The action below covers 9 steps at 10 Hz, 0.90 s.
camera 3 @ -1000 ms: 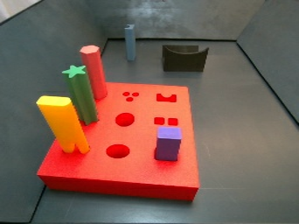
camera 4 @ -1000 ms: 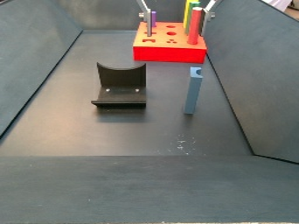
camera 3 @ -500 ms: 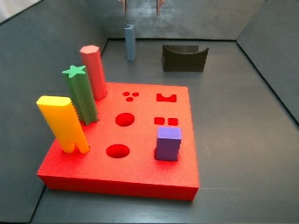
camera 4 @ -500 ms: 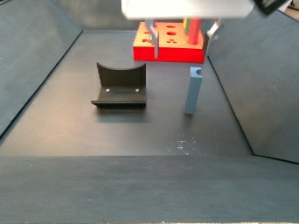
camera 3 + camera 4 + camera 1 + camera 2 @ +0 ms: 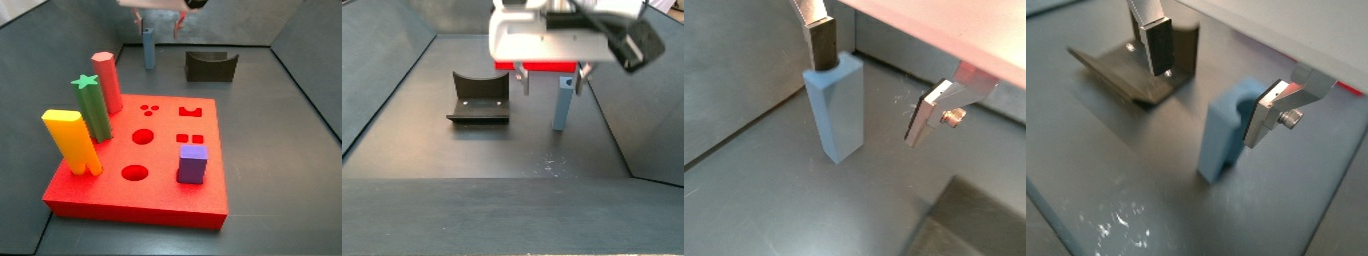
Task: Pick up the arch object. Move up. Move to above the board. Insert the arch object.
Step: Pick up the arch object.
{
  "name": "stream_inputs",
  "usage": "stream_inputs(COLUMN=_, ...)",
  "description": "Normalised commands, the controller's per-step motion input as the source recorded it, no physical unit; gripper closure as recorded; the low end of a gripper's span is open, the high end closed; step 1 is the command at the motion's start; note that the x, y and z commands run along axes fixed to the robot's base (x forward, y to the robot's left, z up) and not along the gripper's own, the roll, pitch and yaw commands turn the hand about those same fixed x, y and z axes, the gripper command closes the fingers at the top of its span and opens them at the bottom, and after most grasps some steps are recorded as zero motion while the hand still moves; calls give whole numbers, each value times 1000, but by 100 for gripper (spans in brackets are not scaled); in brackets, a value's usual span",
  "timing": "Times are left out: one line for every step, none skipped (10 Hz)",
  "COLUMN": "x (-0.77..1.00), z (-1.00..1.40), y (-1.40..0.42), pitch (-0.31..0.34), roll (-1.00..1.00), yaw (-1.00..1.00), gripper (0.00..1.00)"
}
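the gripper (image 5: 878, 75) is seen low over the dark floor (image 5: 489, 150), directly above the arch object (image 5: 835, 110), with its jaws held wide apart. in both wrist views the two flat silver fingers (image 5: 1276, 112) are spread to either side of the post's top. in a wrist view one dark pad (image 5: 822, 42) lies close against a top edge of the post, though contact cannot be confirmed; the opposite finger (image 5: 933, 110) stands clear of it with floor showing between. nothing is clamped.

the arch object is standing upright on the floor as a tall slim slate-blue post. in a side view it (image 5: 563, 103) is found just below the gripper body (image 5: 543, 40), to the side of the fixture (image 5: 480, 98), which rests on the floor near it but apart. in a side view its lower part (image 5: 148, 52) is visible near the far wall, beside the fixture (image 5: 211, 66), with the gripper (image 5: 163, 8) at the frame's upper edge above it.

the board (image 5: 214, 180) lies well apart from the post. on it are standing a red cylinder (image 5: 106, 82), a green star-topped peg (image 5: 91, 108), a yellow peg (image 5: 72, 142) and a short purple block (image 5: 193, 164); several holes are left open in its top.
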Motion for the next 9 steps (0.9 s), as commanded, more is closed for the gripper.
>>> stream_inputs(x=0, z=-460, y=0, pitch=0, roll=-61, yaw=-214, gripper=0)
stream_inputs(x=0, z=-100, y=0, pitch=-10, roll=-34, yaw=0, gripper=0)
stream_inputs(x=0, z=0, y=0, pitch=-6, roll=0, yaw=0, gripper=0)
stream_inputs(x=0, z=0, y=0, pitch=0, roll=0, yaw=0, gripper=0)
stream_inputs(x=0, z=0, y=0, pitch=0, roll=0, yaw=0, gripper=100)
stream_inputs(x=0, z=0, y=0, pitch=0, roll=0, yaw=0, gripper=100)
stream_inputs(x=0, z=0, y=0, pitch=0, roll=0, yaw=0, gripper=100)
stream_inputs(x=0, z=0, y=0, pitch=0, roll=0, yaw=0, gripper=100)
stream_inputs(x=0, z=0, y=0, pitch=0, roll=0, yaw=0, gripper=100)
